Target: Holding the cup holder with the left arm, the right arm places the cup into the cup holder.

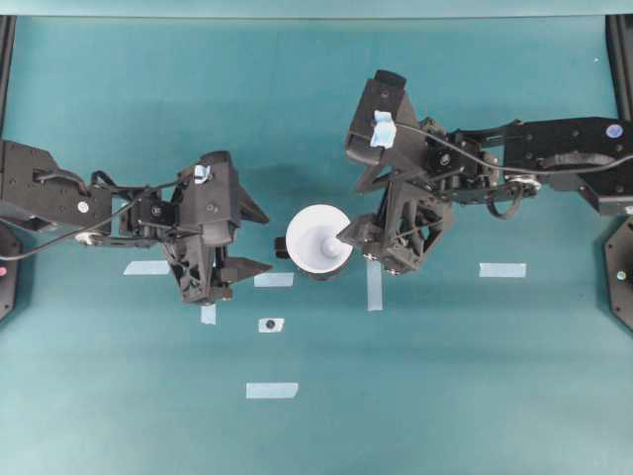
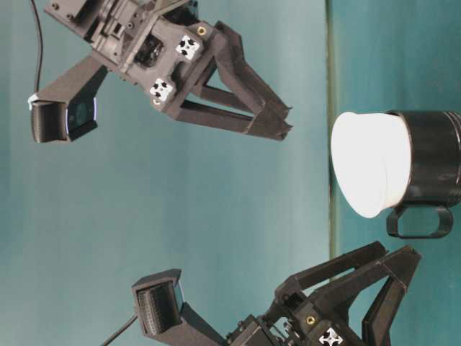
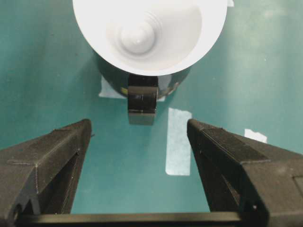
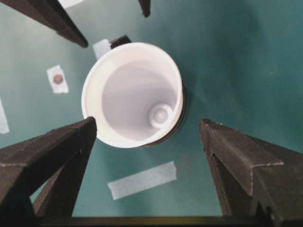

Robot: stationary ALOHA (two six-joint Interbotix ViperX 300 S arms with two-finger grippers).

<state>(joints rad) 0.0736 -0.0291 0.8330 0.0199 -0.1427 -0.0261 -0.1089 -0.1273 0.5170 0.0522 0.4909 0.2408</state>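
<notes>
Cup [image 1: 318, 240] inside cup holder [image 3: 142, 90]

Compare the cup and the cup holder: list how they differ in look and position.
The cup is matte white; the cup holder is glossy black. The cup has a plain wall, while the cup holder has a small side handle. The cup sits inside, its wide rim standing above the cup holder, which rests on the table. Both are round, and neither open claw touches them.

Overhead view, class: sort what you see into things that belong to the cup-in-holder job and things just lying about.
Job:
cup, seated in the cup holder
left gripper, open
right gripper, open

Lying about:
tape strips
small dark disc on tape
</notes>
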